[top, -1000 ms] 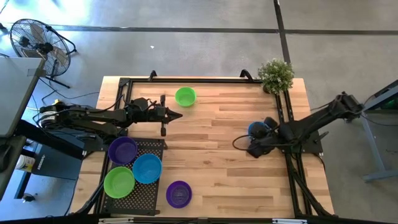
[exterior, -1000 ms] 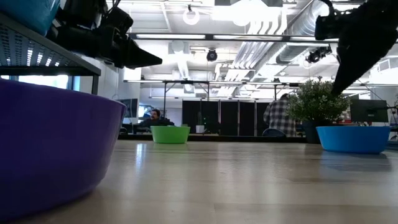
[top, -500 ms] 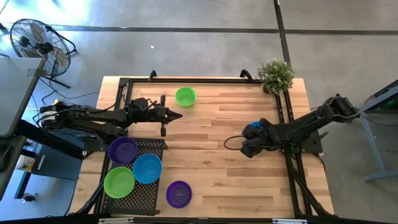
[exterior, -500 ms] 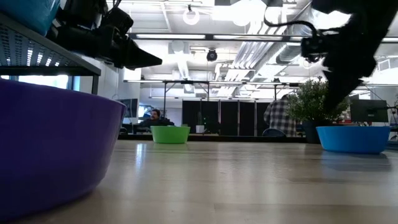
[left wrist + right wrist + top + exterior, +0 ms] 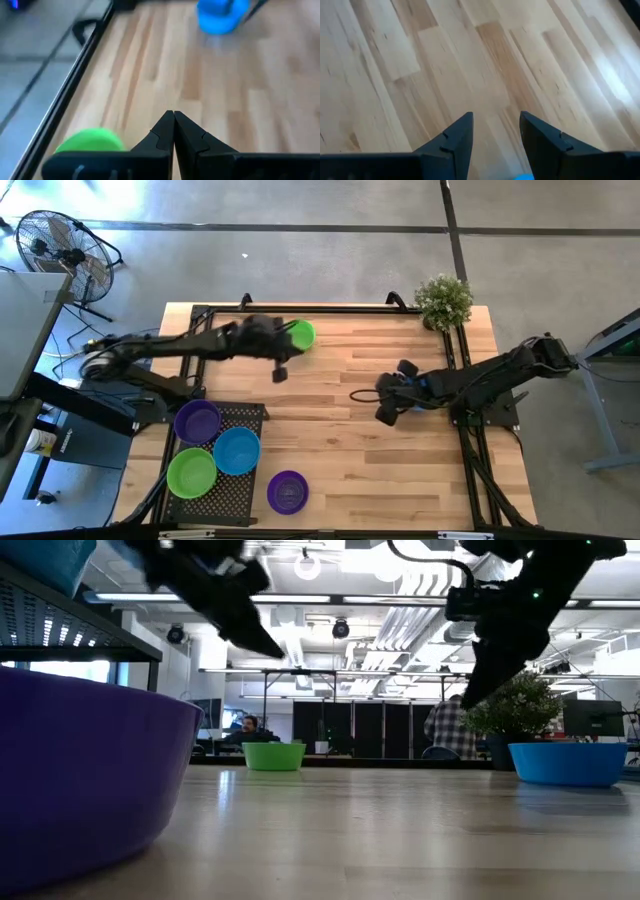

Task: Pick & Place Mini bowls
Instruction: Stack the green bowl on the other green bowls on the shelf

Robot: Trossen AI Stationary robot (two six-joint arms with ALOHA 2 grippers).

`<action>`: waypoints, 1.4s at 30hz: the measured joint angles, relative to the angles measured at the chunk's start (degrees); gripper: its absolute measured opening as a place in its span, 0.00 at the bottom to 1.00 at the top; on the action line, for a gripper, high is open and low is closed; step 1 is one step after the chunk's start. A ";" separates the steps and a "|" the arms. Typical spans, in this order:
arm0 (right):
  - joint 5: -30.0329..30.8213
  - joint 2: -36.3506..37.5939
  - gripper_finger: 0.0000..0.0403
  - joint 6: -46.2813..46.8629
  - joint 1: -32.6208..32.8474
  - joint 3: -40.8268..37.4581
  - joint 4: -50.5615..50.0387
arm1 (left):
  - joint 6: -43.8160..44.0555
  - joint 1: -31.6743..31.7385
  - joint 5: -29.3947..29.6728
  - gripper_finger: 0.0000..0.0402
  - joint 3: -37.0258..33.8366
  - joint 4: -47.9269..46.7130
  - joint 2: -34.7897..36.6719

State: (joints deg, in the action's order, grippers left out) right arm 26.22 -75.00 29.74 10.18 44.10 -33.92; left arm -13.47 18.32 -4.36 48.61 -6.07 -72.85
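A green mini bowl (image 5: 298,334) stands on the wood near the table's far edge. My left gripper (image 5: 284,360) hovers just beside it, shut and holding nothing; the bowl (image 5: 90,140) shows beside its fingers (image 5: 165,132). A blue mini bowl (image 5: 568,762) sits at the table's right, mostly hidden under my right arm in the high view. My right gripper (image 5: 384,410) hangs open over bare wood (image 5: 495,75) to the left of that bowl. On a black rack (image 5: 250,415) at the near left rest a purple bowl (image 5: 197,421), a blue bowl (image 5: 237,450) and a green bowl (image 5: 191,472).
Another purple bowl (image 5: 287,491) sits on the wood next to the rack, close to the near edge. A small potted plant (image 5: 443,300) stands at the far right corner. Black frame rails (image 5: 300,307) run along the table's edges. Bare wood lies between the two grippers.
My left gripper, still shut, has moved toward the far edge, ending beside the green bowl. My right gripper, still open, has moved toward the table's left, away from the blue bowl at the right. The bowls have kept their places.
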 joint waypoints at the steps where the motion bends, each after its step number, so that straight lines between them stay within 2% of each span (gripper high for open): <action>1: 0.08 0.00 0.37 -0.64 -0.09 0.00 0.79 | -0.12 0.90 0.07 0.00 2.33 -2.74 -2.47; 4: 1.38 0.00 0.37 -3.11 -0.08 0.00 2.82 | -0.16 2.92 0.08 0.00 7.01 -9.17 -9.87; 7: 3.10 0.00 0.37 -5.02 -0.09 0.00 4.55 | 0.30 3.54 1.54 0.02 10.88 -9.63 -16.64; 12: 2.89 0.00 0.37 -6.67 -0.07 0.00 5.80 | 1.51 3.41 6.16 0.13 15.97 -10.30 -24.48; 19: 2.78 0.00 0.37 -6.45 -0.04 0.00 6.19 | 1.48 5.09 6.88 0.37 20.39 -12.99 -29.38; 23: 2.76 0.02 0.37 -6.87 -0.02 0.00 6.56 | 2.50 7.06 9.43 0.45 20.11 -13.72 -29.84; 27: 2.75 0.02 0.37 -7.08 -0.02 0.00 6.60 | 2.82 8.24 7.37 0.46 20.23 -14.95 -29.70; 35: 2.18 0.02 0.37 -9.21 -0.02 0.02 8.70 | 1.54 8.70 6.45 0.38 20.08 -15.73 -31.86; 42: 2.01 0.02 0.37 -9.73 0.00 0.04 8.98 | -0.22 8.68 9.28 0.36 20.10 -15.34 -35.80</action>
State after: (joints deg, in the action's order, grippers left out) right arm 28.23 -74.98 20.02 10.17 44.14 -24.93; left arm -13.70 27.00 4.92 68.71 -21.41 -108.65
